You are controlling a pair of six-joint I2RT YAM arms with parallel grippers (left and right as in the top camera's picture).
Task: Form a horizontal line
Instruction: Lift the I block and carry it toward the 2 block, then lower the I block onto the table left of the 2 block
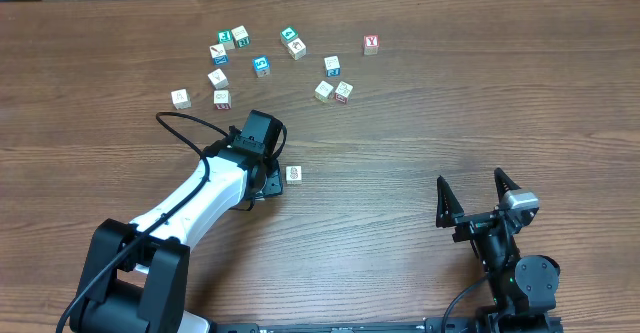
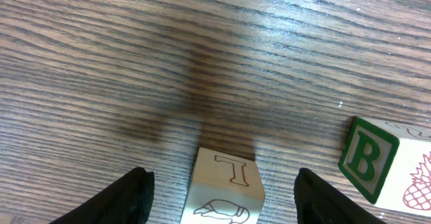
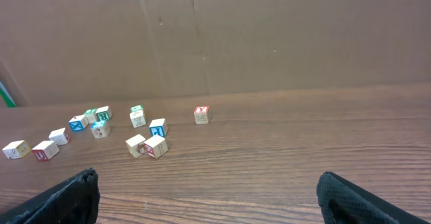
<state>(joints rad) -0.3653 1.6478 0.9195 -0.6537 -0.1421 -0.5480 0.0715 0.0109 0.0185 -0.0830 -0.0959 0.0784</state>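
A white cube with an L (image 2: pixel 225 183) stands on the table between the fingers of my left gripper (image 2: pixel 222 178), with a gap on each side, so the gripper is open and holds nothing. To its right, apart from it, sits a cube with a green B (image 2: pixel 385 162), which is the lone cube (image 1: pixel 293 174) beside the left gripper (image 1: pixel 268 181) in the overhead view. The L cube is hidden under the gripper there. The red Y cube (image 1: pixel 371 44) sits alone at the far side. No horizontal line of touching cubes is in view. My right gripper (image 1: pixel 470 180) is open over bare table.
Several loose cubes (image 1: pixel 240 58) lie scattered at the far left. A pair of cubes (image 1: pixel 333 91) sits nearer the middle. A brown cardboard wall (image 3: pixel 269 35) stands behind the table. The left arm's black cable (image 1: pixel 190 123) loops over the wood.
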